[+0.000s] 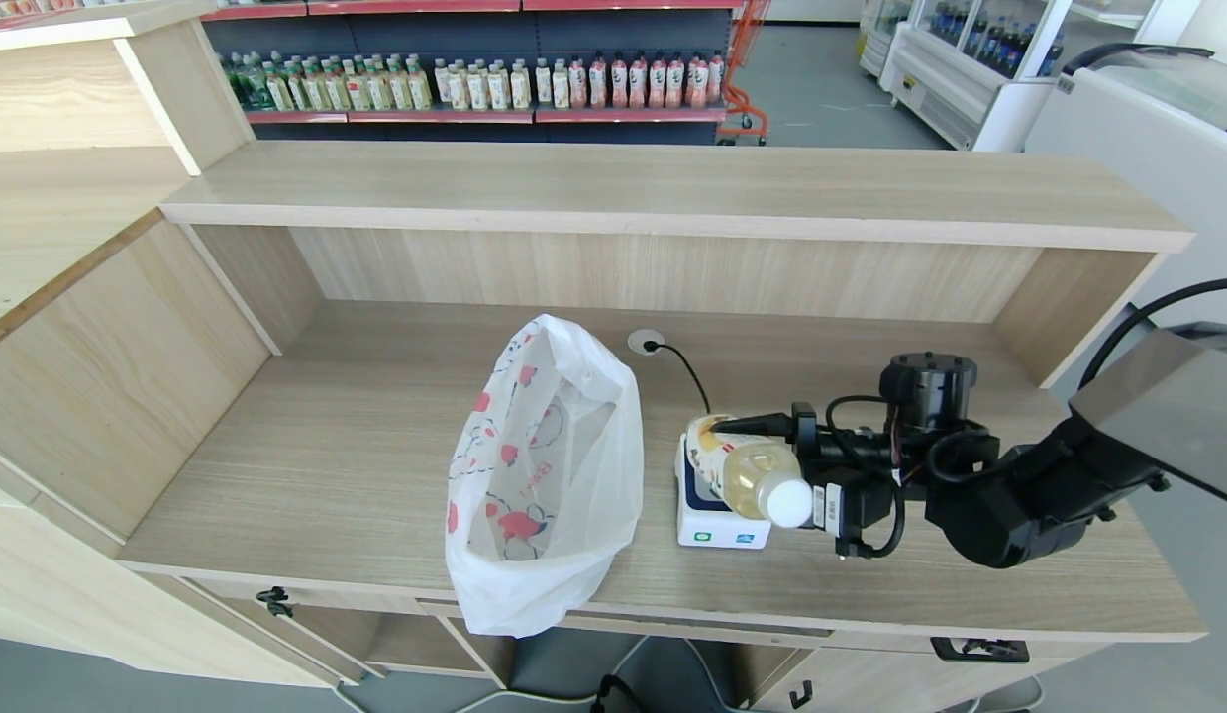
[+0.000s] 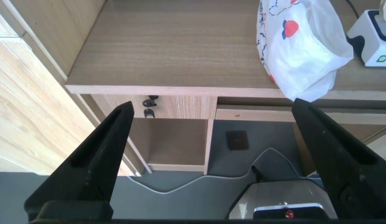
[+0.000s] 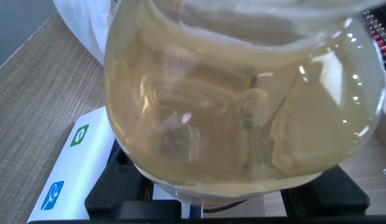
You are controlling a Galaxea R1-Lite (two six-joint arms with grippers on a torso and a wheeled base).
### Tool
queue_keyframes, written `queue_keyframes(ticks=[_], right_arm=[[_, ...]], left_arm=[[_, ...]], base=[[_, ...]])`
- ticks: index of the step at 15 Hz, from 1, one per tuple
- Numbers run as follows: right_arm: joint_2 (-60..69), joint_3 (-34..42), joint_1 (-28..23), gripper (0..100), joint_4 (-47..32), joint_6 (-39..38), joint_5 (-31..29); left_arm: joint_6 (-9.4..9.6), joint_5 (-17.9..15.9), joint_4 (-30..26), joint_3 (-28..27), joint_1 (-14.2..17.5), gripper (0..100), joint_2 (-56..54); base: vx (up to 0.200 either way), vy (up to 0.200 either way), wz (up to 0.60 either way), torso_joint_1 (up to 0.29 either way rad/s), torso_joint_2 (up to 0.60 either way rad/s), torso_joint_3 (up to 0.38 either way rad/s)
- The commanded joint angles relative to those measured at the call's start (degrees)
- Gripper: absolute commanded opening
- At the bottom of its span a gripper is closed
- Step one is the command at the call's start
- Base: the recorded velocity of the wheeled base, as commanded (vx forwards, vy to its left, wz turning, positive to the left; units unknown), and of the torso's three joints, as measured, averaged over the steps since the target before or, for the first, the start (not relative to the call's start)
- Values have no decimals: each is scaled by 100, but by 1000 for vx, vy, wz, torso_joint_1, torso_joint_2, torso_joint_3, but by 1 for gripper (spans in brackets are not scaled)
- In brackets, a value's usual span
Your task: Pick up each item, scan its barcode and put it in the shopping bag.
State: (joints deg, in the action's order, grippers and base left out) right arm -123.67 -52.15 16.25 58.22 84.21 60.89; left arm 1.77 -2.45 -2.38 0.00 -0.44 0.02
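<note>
Wooden counter (image 1: 375, 465) carries a white scanner (image 1: 717, 520). Right tool (image 1: 747, 458) grasps a tea bottle (image 1: 762, 480) just above the scanner, with the shopping bag (image 1: 544, 475) beside it. Left tool (image 2: 211, 165) hangs released.

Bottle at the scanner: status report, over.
Right gripper shut on bottle, over the scanner. Left gripper open, empty, raised by the counter edge. Shopping bag open beside scanner, path clear.

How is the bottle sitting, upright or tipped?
Tipped: the bottle lies on its side in the right gripper, white cap toward the front edge of the counter, above the scanner.
</note>
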Motion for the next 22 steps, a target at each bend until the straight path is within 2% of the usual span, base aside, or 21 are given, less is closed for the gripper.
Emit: queue_keyframes(ticks=[1, 5, 8, 11, 13, 15, 16, 17, 18, 19, 22], right_arm=[[28, 3, 1, 0, 5, -1, 2], [449, 232, -263, 0, -57, -212, 19], [1416, 284, -623, 0, -1059, -1311, 28], [2770, 733, -948, 0, -1841, -2533, -526], [3613, 1286, -1142, 0, -1823, -3983, -1475], [4185, 1779, -1054, 0, -1665, -5714, -2881], [4290, 1954, -948, 0, -1428, -6532, -3584], [4352, 2069, -843, 0, -1305, -6997, -3997], [4448, 2174, -359, 0, -1164, -7982, -5202], [4396, 2121, -148, 0, -1164, -8307, -5852], [4114, 2042, -52, 0, -1067, -8588, -6010]], left_arm=[[-1, -1, 0, 0, 0, 100, -2], [-1, -1, 0, 0, 0, 100, -2], [-1, -1, 0, 0, 0, 100, -2], [-1, -1, 0, 0, 0, 100, -2], [-1, -1, 0, 0, 0, 100, -2], [-1, -1, 0, 0, 0, 100, -2], [-1, -1, 0, 0, 0, 100, -2], [-1, -1, 0, 0, 0, 100, -2], [-1, -1, 0, 0, 0, 100, -2], [-1, -1, 0, 0, 0, 100, -2], [-1, -1, 0, 0, 0, 100, -2]], base=[[0, 0, 0, 0, 0, 0], [0, 0, 0, 0, 0, 0], [0, 0, 0, 0, 0, 0], [0, 0, 0, 0, 0, 0], [0, 0, 0, 0, 0, 0], [0, 0, 0, 0, 0, 0], [0, 0, 0, 0, 0, 0], [0, 0, 0, 0, 0, 0], [0, 0, 0, 0, 0, 0], [0, 0, 0, 0, 0, 0], [0, 0, 0, 0, 0, 0]])
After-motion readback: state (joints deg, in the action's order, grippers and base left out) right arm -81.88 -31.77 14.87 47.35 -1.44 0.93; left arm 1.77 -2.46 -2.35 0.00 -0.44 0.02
